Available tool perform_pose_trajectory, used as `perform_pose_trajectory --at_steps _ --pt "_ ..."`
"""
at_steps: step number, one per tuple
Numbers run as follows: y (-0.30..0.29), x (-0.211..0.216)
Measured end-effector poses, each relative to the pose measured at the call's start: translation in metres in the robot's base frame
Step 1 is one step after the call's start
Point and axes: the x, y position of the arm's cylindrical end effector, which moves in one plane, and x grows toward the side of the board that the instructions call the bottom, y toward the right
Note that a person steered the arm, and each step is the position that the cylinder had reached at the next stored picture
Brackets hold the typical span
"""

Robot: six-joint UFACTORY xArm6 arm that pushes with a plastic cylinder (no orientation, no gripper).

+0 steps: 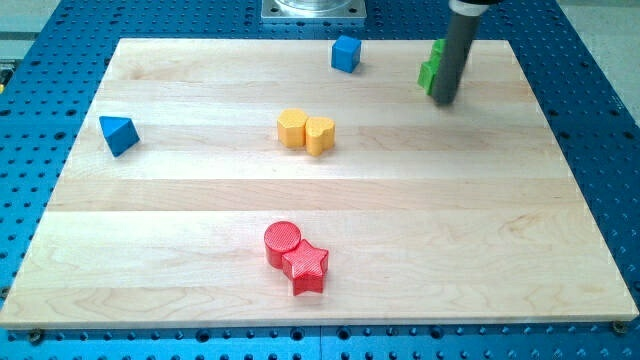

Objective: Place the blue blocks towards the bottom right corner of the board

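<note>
A blue cube (pixel 346 53) sits near the view's top, right of centre. A blue triangular block (pixel 118 134) sits at the view's left edge of the board. My tip (pixel 444 101) is at the view's upper right, touching or just in front of a green block (pixel 432 66), whose shape the rod partly hides. The tip is about a hand's width to the right of the blue cube and far from the blue triangle.
A yellow hexagon block (pixel 291 129) and a yellow heart-shaped block (pixel 320 135) sit together above the middle. A red cylinder (pixel 282 242) and a red star (pixel 307 266) sit touching near the view's bottom centre. The wooden board (pixel 520 250) lies on a blue perforated table.
</note>
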Motion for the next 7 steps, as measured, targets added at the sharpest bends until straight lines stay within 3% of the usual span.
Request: perform_pose_trajectory --at_steps 2,3,4,5,7 --pt "0.013 0.005" --pt "0.087 -0.011" --pt "0.131 -0.099" --pt "0.113 -0.123" --pt "0.087 -0.123"
